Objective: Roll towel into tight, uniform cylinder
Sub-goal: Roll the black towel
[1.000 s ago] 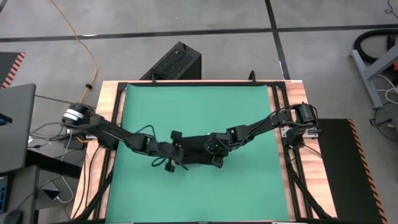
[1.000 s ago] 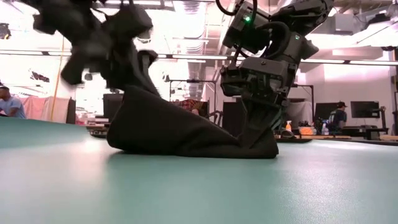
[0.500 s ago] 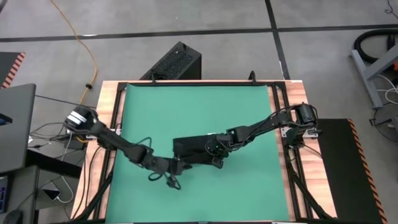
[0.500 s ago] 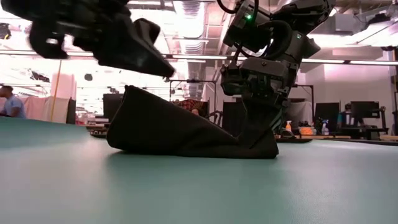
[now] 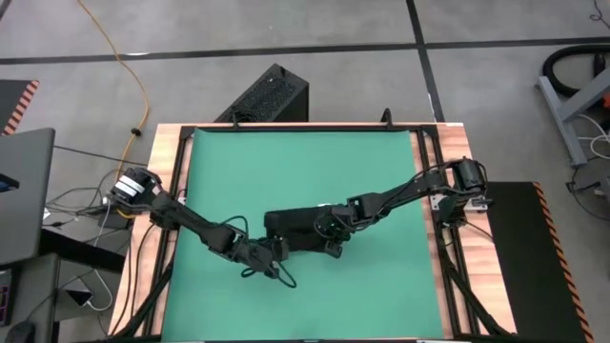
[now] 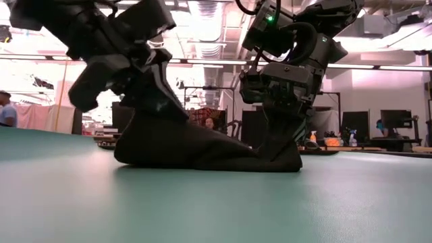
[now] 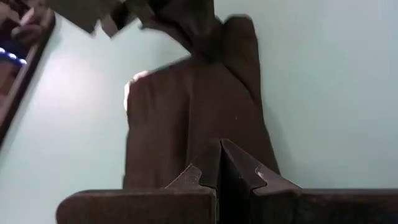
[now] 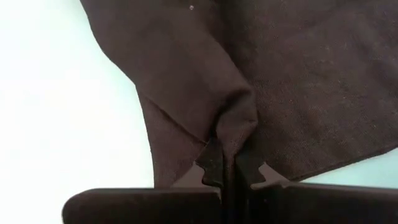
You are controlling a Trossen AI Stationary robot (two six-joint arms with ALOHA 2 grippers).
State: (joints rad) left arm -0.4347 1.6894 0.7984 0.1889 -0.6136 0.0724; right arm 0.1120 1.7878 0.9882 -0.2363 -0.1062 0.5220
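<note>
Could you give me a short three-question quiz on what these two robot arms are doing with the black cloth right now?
1. True or false: the towel is already rolled into a tight cylinder.
2. What is the right gripper doing? A) hovering open above the mat, B) pinching a fold of the towel, C) resting off the table.
3. What colour is the mat under the towel?

Key:
1. False. It lies folded into an oblong strip.
2. B. Its fingers are closed on a pinch of cloth.
3. Green.

The left gripper sits at the towel's other end, fingers together.
</note>
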